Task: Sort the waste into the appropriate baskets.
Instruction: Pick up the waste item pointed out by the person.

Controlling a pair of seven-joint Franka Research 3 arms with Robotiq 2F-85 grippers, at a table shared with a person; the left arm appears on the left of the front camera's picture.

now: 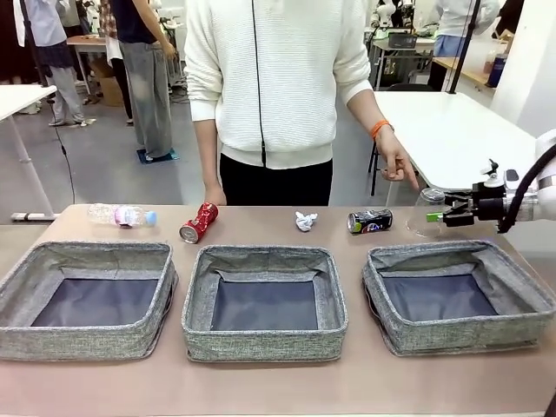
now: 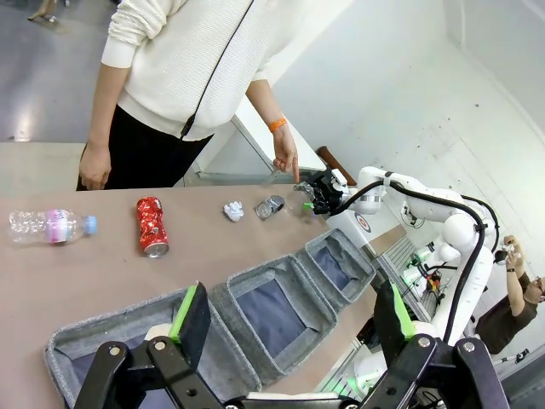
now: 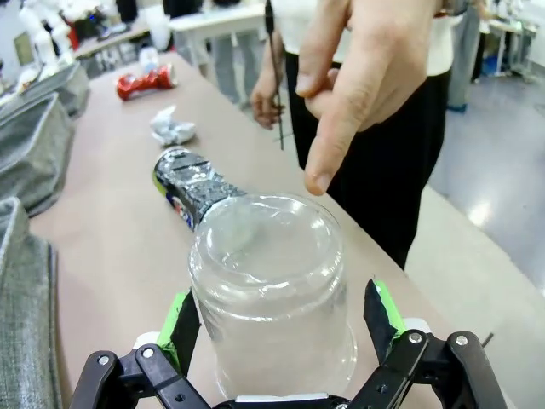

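the robot's right hand (image 3: 281, 319) reaches in level from the right end of the bench (image 1: 261, 382). its two green-padded fingers stand as wide as they go, one on either side of a clear, soft-walled plastic cup (image 3: 268, 281). nothing is clamped yet: one pad sits right at the cup's wall and the other shows a sliver of gap.

the cup rests near the far right of the bench, and its closed end points up, with a dark crushed drink can (image 3: 192, 187) just beyond. its long axis stands upright, across the fingers rather than along them, so the pads would meet its round sides. the person's hand (image 3: 358, 85) hangs just above the cup, one finger pointing down at it.

the right arm is plainly the nearer one. the left hand (image 2: 291, 319) hovers open and empty, high up and short of the left grey woven fabric basket (image 1: 78, 343), well apart from the cup. the right grey woven basket (image 1: 460, 339) lies just on the robot's side of the cup.

the move now is probably to close gently, since thin plastic will buckle, then lift clear of that finger.
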